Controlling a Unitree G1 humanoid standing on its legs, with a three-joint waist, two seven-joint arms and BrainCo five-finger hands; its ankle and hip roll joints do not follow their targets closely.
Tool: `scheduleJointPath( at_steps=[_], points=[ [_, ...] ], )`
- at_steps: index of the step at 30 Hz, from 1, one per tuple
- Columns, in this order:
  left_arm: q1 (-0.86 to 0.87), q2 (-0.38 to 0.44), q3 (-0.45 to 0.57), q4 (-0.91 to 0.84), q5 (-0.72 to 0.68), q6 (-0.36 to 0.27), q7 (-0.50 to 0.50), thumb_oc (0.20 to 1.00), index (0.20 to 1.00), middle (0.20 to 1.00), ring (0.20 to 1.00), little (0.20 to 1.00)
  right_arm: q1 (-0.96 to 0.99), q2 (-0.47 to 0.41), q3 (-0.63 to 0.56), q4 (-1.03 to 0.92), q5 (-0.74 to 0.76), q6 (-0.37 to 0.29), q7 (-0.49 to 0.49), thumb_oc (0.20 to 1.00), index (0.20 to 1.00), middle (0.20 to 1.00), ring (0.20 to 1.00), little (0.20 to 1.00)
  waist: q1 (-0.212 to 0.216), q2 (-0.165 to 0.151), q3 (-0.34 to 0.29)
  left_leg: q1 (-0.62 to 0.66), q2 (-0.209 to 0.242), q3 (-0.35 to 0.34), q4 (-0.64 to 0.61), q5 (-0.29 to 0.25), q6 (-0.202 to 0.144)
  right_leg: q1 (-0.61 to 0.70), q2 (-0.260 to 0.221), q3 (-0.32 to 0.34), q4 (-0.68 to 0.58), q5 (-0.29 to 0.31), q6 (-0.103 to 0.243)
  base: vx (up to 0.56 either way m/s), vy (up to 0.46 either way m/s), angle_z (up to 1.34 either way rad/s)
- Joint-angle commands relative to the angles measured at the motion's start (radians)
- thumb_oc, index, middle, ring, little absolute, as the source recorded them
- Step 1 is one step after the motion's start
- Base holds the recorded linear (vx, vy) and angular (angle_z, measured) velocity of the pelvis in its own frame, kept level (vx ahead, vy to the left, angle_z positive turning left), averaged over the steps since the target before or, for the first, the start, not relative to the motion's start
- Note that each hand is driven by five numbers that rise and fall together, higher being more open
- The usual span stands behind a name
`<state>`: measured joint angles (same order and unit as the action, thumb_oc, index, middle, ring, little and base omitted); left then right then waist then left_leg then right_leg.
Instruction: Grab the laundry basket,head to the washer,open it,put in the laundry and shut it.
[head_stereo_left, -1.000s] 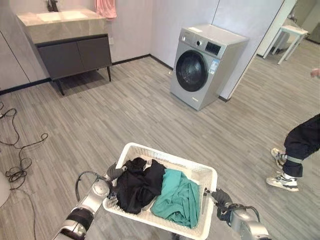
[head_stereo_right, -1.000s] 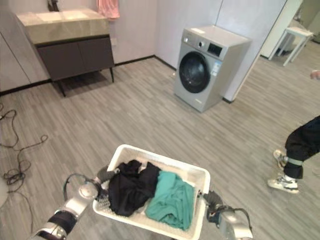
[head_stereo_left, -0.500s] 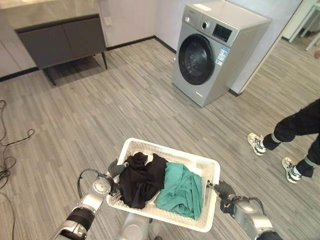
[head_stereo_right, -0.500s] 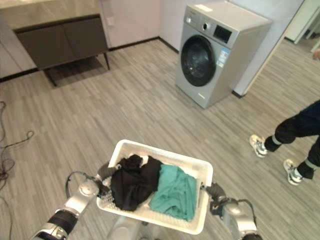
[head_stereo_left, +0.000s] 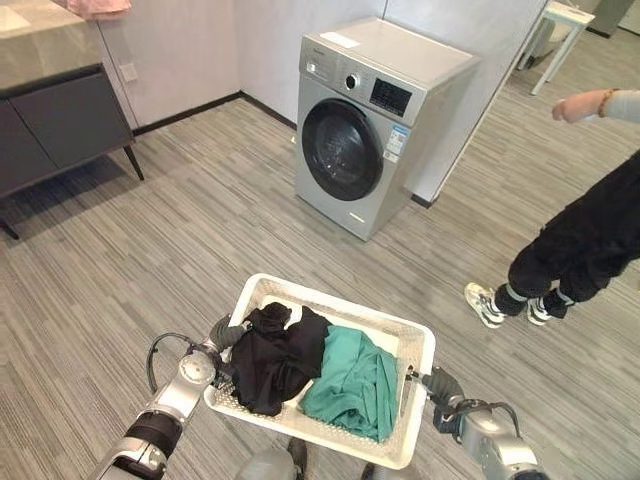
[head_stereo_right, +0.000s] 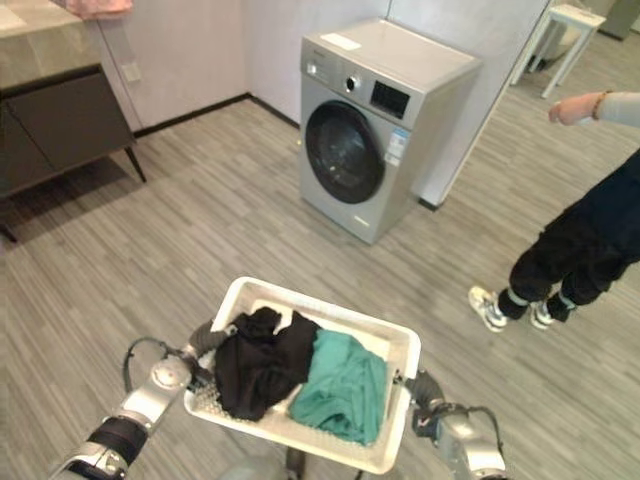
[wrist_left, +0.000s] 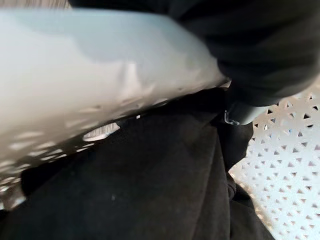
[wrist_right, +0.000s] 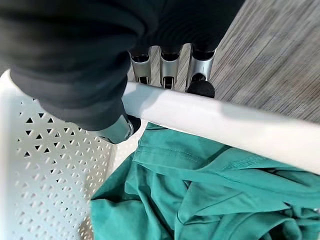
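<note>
Between the two hands sits the basket (head_stereo_left: 415, 345), white perforated plastic, rectangular with rounded corners and a thick smooth rim. The left hand (head_stereo_left: 222, 334) is at its left rim; the left wrist view shows its thumb inside the wall against black cloth, but whether the fingers close round the rim cannot be told. The right hand (wrist_right: 165, 62) grips the right rim: fingers curl over the outside of the rim, thumb pressing the inside wall. The basket is carried clear of the floor.

Inside, next to the left hand, lies the black garment (head_stereo_left: 272, 358), soft and crumpled, one fold draped toward the rim. Next to the right hand lies the green garment (head_stereo_left: 352, 380), a smoother woven cloth with visible seams, bunched in folds. The two touch in the middle.

Change: compared with a second ago, the washer (head_stereo_left: 370, 120) has come nearer and now stands straight ahead beyond the basket; the cabinet (head_stereo_left: 60, 120) has slid off to the left. This reads as the robot walking, not things moving. The person (head_stereo_left: 575, 245) beyond the right hand has also changed stance. Judgement: approach well advanced, a short stretch of plank floor (head_stereo_left: 200, 230) remains.

The washer is a grey metal box with a flat top; its round dark-glass door is shut, so opening is not yet done.
</note>
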<state>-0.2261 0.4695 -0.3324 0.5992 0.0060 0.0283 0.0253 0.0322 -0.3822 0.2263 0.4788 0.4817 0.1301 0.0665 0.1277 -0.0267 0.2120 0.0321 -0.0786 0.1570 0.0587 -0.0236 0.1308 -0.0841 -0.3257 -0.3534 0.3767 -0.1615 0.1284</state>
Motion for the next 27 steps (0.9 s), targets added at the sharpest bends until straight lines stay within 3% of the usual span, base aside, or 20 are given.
scheduleJointPath(
  at_steps=[1,3,5,14,16,20,21,27],
  points=[
    [-0.046,0.005,0.03,-0.009,-0.02,-0.038,0.023,0.2,0.2,0.2,0.2,0.2,-0.022,0.003,-0.04,-0.1,0.03,-0.096,0.113,0.2,0.2,0.2,0.2,0.2,-0.012,0.0,-0.038,-0.04,0.123,0.009,0.064,-0.056,-0.092,0.024,0.008,0.065,-0.18,0.238,0.022,0.07,-0.071,-0.06],
    [-0.055,0.008,0.027,-0.004,-0.007,-0.043,0.032,0.2,0.2,0.2,0.2,0.2,0.001,-0.003,-0.058,-0.103,0.036,-0.096,0.114,0.2,0.2,0.2,0.2,0.2,-0.029,-0.016,-0.031,-0.044,0.106,0.004,0.085,-0.071,-0.091,0.029,0.022,0.13,-0.232,0.26,0.029,0.05,-0.066,0.13],
    [-0.056,0.003,0.028,-0.002,0.001,-0.045,0.032,0.2,0.2,0.2,0.2,0.2,0.024,0.001,-0.075,-0.106,0.055,-0.094,0.121,0.2,0.2,0.2,0.2,0.2,-0.035,-0.033,-0.042,-0.043,0.093,0.01,0.095,-0.08,-0.092,0.05,0.025,0.151,-0.254,0.28,0.045,0.06,-0.061,0.23],
    [-0.042,-0.005,0.035,-0.001,0.0,-0.048,0.032,0.2,0.2,0.2,0.2,0.2,0.039,0.003,-0.099,-0.099,0.072,-0.101,0.118,0.2,0.2,0.2,0.2,0.2,-0.046,-0.031,-0.064,-0.018,0.096,0.015,0.079,-0.082,-0.097,0.073,0.039,0.14,-0.269,0.284,0.052,0.04,-0.042,-0.14],
    [0.01,-0.02,0.046,-0.019,-0.006,-0.054,0.016,0.2,0.2,0.2,0.2,0.2,0.106,-0.002,-0.151,-0.095,0.046,-0.116,0.111,0.2,0.2,0.2,0.2,0.2,-0.069,-0.024,-0.086,0.013,0.114,-0.007,0.02,-0.062,-0.114,0.116,0.073,0.108,-0.306,0.237,0.044,0.13,-0.222,0.02],
    [0.018,-0.021,0.048,-0.021,-0.006,-0.054,0.013,0.2,0.2,0.2,0.2,0.2,0.11,-0.003,-0.157,-0.081,0.038,-0.12,0.108,0.2,0.2,0.2,0.2,0.2,-0.069,-0.022,-0.09,0.021,0.121,-0.014,0.008,-0.056,-0.119,0.132,0.085,0.102,-0.32,0.223,0.04,0.02,-0.031,0.02],
    [0.113,-0.121,0.085,-0.096,0.062,-0.004,0.104,0.2,0.2,0.2,0.2,0.2,0.007,0.111,-0.067,0.306,-0.11,-0.073,-0.005,0.2,0.2,0.2,0.2,0.2,-0.168,0.097,-0.107,0.031,0.198,0.072,-0.112,0.009,-0.184,0.135,0.133,0.213,-0.406,0.159,-0.006,0.0,0.0,0.0],
    [0.131,-0.119,0.085,-0.097,0.057,-0.007,0.094,0.2,0.2,0.2,0.2,0.2,0.017,0.111,-0.059,0.263,-0.129,-0.077,-0.004,0.2,0.2,0.2,0.2,0.2,-0.159,0.092,-0.119,0.05,0.179,0.064,-0.138,0.008,-0.176,0.161,0.118,0.197,-0.447,0.183,0.01,0.03,0.025,-0.13]
  ],
)
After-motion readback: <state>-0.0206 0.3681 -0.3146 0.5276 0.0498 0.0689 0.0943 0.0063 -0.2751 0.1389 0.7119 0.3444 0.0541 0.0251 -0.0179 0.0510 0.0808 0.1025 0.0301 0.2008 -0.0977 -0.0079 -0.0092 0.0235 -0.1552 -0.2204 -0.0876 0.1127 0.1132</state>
